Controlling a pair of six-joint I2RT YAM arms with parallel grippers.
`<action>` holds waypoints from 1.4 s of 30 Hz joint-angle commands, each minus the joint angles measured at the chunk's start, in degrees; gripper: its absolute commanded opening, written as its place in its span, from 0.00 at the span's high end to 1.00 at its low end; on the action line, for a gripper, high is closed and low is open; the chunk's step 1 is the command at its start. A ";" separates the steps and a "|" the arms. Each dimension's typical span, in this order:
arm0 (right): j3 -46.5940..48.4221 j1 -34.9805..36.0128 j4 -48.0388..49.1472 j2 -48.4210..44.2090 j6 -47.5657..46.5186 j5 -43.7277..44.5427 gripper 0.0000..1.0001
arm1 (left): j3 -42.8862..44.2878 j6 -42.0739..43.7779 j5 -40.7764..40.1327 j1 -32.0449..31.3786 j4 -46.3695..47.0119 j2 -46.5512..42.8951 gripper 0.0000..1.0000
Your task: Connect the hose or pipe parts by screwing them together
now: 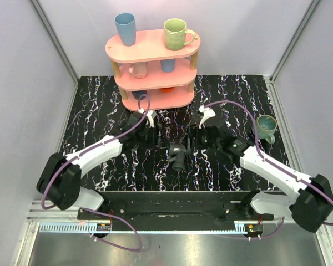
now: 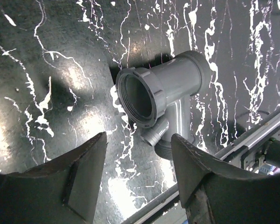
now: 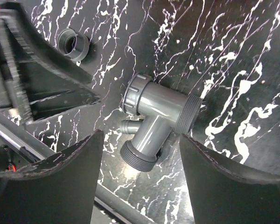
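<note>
Operator: Which step is this?

Spotter: You're at the pick-up, before any threading. The T-shaped fitting (image 1: pixel 177 152) lies flat on the table (image 1: pixel 100 111) between your two arms, and neither arm touches it.

Operator: And the jaws?

Spotter: Your left gripper (image 2: pixel 139 144) is spread and holds nothing, and it faces the fitting's nutted mouth. Your right gripper (image 3: pixel 141 140) is spread and empty too, hanging over the threaded ends.

Operator: What does the next move call for?

Spotter: I'd say you need one arm to pinch the fitting's body and hold it steady. The other can then fetch the loose collar (image 3: pixel 72 43), which sits apart on the table near your left gripper. Line its threads up square with an open end before you turn, or it will likely cross-thread.
</note>
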 commanded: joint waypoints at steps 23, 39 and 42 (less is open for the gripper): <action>-15.70 -0.17 18.66 -18.37 -16.43 -2.92 0.25 | 7.74 5.72 8.96 -2.78 9.23 14.22 1.00; -14.73 -0.17 30.27 -6.07 -34.79 -8.46 0.02 | 5.55 8.54 8.61 -4.98 3.86 3.59 1.00; -17.27 -0.08 33.94 -4.84 -37.78 -13.19 0.00 | 4.67 8.45 8.61 -5.24 3.86 2.10 1.00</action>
